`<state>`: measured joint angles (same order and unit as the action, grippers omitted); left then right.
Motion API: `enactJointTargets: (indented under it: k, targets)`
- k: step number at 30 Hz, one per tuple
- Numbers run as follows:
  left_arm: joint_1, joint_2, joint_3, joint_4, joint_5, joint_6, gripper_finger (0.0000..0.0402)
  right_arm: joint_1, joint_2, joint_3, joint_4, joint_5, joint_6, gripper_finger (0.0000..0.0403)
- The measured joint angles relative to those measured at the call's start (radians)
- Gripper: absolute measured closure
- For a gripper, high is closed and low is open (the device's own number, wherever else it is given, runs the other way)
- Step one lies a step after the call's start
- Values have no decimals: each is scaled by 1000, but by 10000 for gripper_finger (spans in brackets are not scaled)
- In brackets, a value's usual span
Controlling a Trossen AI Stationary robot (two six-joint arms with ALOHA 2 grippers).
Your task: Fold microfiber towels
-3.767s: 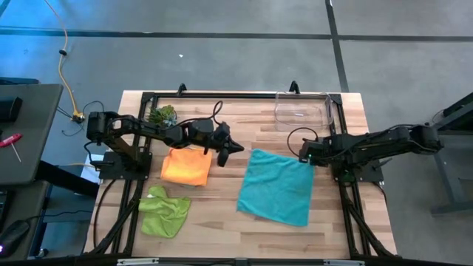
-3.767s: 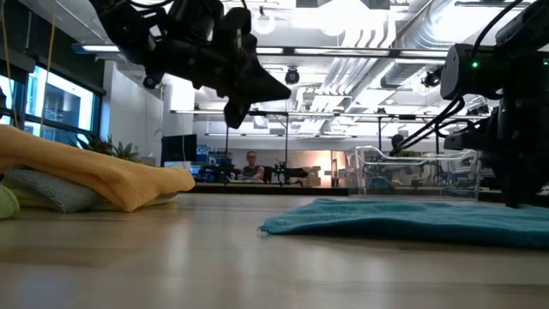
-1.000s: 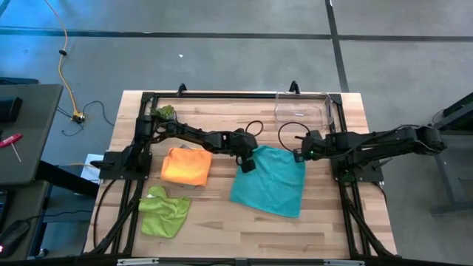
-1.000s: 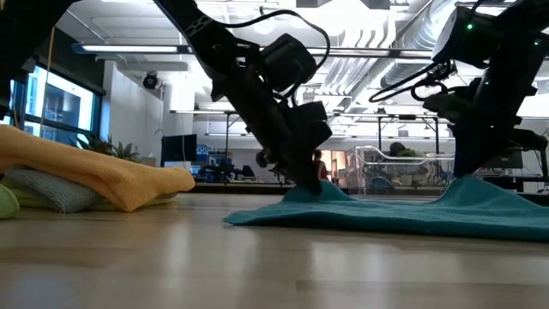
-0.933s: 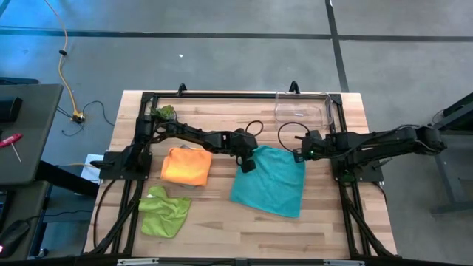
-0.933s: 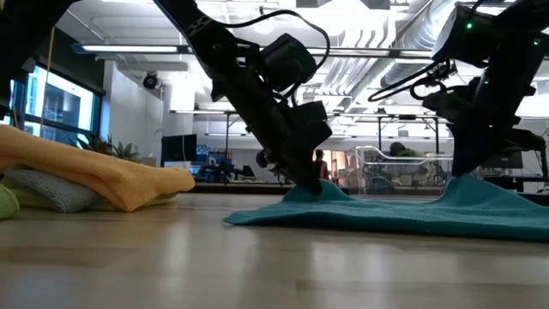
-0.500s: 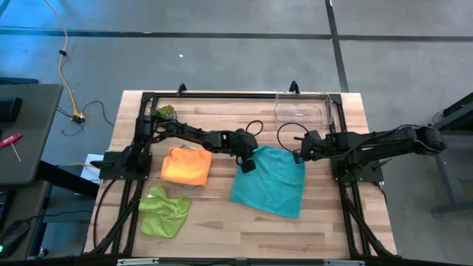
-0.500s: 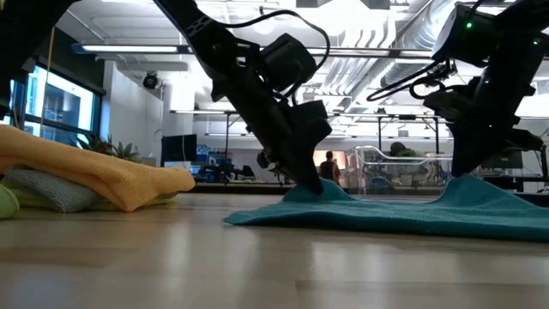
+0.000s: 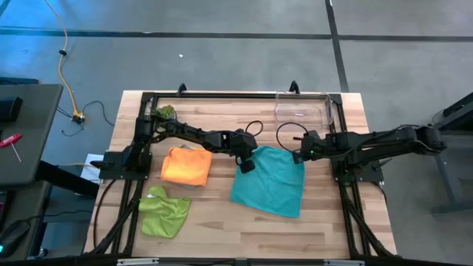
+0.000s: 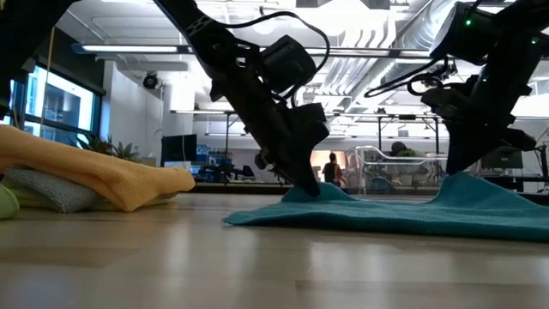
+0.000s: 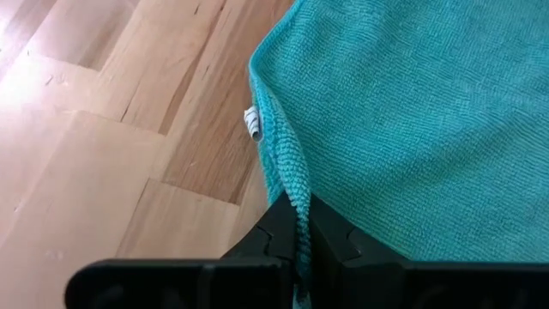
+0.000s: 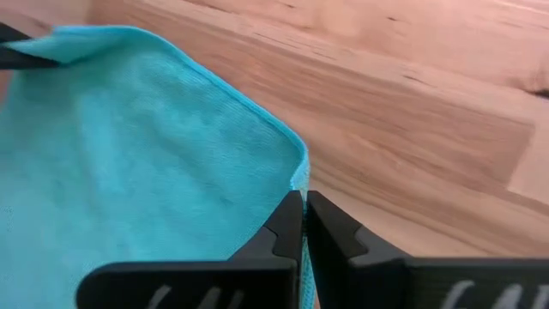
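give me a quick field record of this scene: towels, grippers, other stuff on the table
teal towel: spread flat mid-table, both far corners pinched
left gripper: shut on the teal towel's far left corner
right gripper: shut on its far right corner
orange towel: folded, left of the teal one
lime green towel: crumpled, near left
clear plastic bin: far right edge
spiky green plant: far left
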<state>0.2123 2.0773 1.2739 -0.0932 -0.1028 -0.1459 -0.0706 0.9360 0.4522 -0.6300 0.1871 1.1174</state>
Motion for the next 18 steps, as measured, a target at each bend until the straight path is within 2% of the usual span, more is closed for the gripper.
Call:
enactJointTargets:
  k: [18]
  targets:
    - [0,0,0,14,13,-33,401,125,0,0,8,126,71,403]
